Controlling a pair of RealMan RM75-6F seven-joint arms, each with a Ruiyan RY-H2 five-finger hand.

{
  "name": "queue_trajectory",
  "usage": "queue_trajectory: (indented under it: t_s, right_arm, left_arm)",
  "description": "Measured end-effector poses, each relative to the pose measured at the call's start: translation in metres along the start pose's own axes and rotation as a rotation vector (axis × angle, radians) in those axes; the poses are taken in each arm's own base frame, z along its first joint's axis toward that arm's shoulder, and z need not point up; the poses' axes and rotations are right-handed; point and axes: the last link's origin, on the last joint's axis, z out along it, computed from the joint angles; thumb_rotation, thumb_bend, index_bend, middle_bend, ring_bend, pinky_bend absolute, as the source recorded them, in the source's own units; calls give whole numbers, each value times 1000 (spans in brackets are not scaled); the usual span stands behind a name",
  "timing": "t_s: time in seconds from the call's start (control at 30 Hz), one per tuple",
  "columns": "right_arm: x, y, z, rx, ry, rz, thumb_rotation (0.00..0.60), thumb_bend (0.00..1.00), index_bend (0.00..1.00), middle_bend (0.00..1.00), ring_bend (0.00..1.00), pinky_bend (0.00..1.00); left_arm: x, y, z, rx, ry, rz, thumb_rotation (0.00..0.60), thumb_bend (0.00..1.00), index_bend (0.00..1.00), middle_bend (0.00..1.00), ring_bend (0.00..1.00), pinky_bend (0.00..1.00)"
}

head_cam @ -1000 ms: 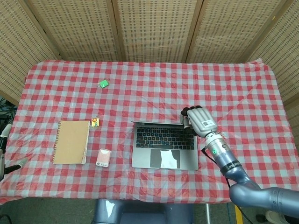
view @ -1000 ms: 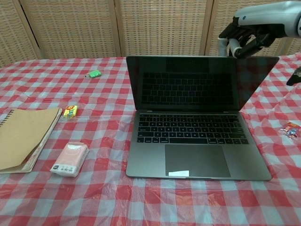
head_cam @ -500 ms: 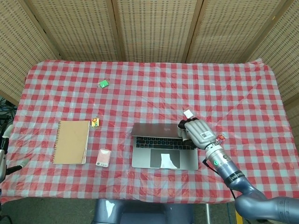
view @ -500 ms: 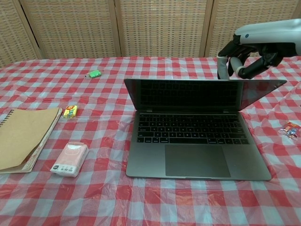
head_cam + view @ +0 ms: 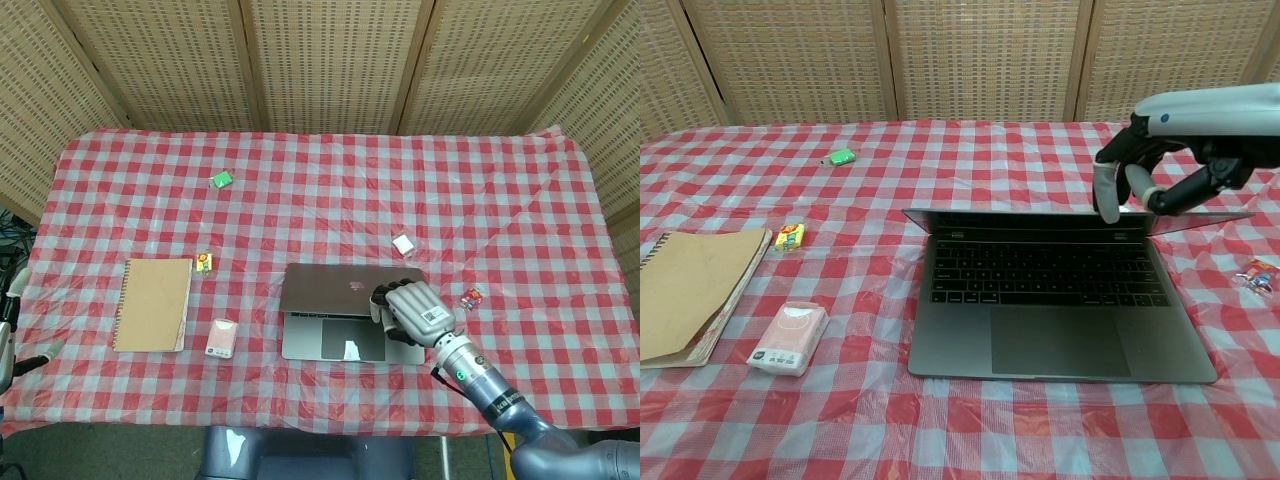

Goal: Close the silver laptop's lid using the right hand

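laptop lid (image 5: 335, 288) lower, robot hand (image 5: 410, 312) pressing

No text can be read anywhere. The silver laptop (image 5: 335, 290) bears a small logo mark on its lid; print on the pink packet (image 5: 788, 337), at its 9 o'clock, is illegible.

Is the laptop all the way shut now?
No, the laptop lid is partly down under the right hand, and its keyboard shows in the chest view.
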Motion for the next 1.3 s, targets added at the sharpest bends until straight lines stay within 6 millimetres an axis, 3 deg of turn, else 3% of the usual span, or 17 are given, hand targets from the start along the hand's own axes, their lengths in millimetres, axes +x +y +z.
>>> queue_trajectory:
  t_s: [1.3]
  right_arm:
    - [-35, -1, -15, -7, -161, 13, 600, 1000, 551, 465, 380, 363]
  left_arm:
    - [2, 5, -5, -28, 10, 0, 600, 81, 0, 0, 0, 0]
